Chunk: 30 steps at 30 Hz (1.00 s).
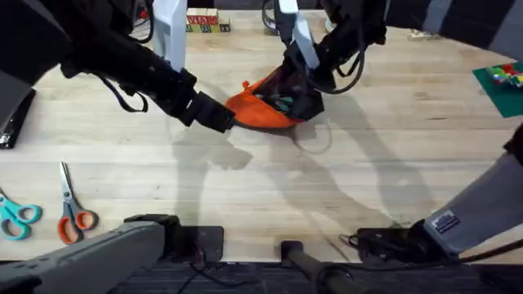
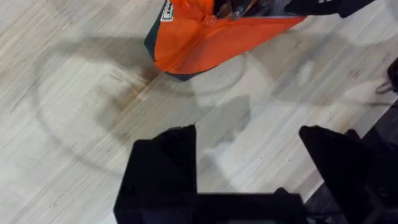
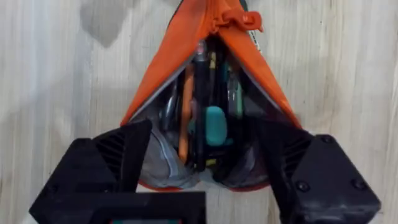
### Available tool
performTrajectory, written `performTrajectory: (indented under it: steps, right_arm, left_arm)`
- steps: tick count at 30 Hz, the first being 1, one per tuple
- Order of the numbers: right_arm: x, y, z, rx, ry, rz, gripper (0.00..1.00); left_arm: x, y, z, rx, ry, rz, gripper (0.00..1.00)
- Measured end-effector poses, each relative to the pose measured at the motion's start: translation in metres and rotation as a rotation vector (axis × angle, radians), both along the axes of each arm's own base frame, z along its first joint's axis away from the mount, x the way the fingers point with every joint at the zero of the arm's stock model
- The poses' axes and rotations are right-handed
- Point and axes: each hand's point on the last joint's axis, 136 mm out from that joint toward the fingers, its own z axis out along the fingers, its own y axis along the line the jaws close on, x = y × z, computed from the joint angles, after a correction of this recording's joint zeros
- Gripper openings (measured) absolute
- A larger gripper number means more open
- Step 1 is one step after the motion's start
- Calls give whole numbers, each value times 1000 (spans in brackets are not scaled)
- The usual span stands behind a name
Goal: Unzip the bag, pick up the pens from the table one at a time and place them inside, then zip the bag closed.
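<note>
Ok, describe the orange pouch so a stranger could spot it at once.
On the pale wood table, look toward the far middle, between the two dark arms. The bag lies there: soft orange fabric, dark base strip, its zipper open on pens inside. The orange-handled scissors lie near the left front edge.

In the overhead view the right gripper (image 1: 304, 80) covers the far end of the bag (image 1: 261, 106), and the things inside are too small to tell apart. The left gripper (image 1: 221, 118) hides the bag's left corner. In the left wrist view the picture's edge cuts off most of the bag (image 2: 205, 43), and the far gripper shows as a dark sliver. In the right wrist view the fingers (image 3: 118, 158) hide the lower corners of the bag (image 3: 168, 81); the pens (image 3: 200, 106) blur together in its shadowed mouth.
</note>
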Motion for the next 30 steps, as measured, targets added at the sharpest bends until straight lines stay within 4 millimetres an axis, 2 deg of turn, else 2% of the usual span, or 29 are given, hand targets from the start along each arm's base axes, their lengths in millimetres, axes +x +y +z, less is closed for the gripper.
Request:
performTrajectory:
  steps: [9, 13, 16, 21, 24, 30]
  right_arm:
    - [0, 0, 1, 2, 6, -10, 996]
    - [0, 0, 12, 8, 19, -53, 996]
    - [-1, 0, 33, 22, 11, -89, 997]
    - [-3, 0, 87, 69, -35, -156, 997]
    - [-5, -1, 113, 97, -53, -197, 997]
    - [-12, -4, 135, 126, -63, -242, 997]
  left_arm:
    - [0, 0, 0, 0, 0, 0, 995]
    - [0, 0, 0, 0, 0, 0, 996]
    - [0, 0, 0, 0, 0, 0, 996]
    - [0, 0, 0, 0, 0, 0, 996]
    - [0, 0, 0, 0, 0, 0, 996]
    - [0, 0, 0, 0, 0, 0, 995]
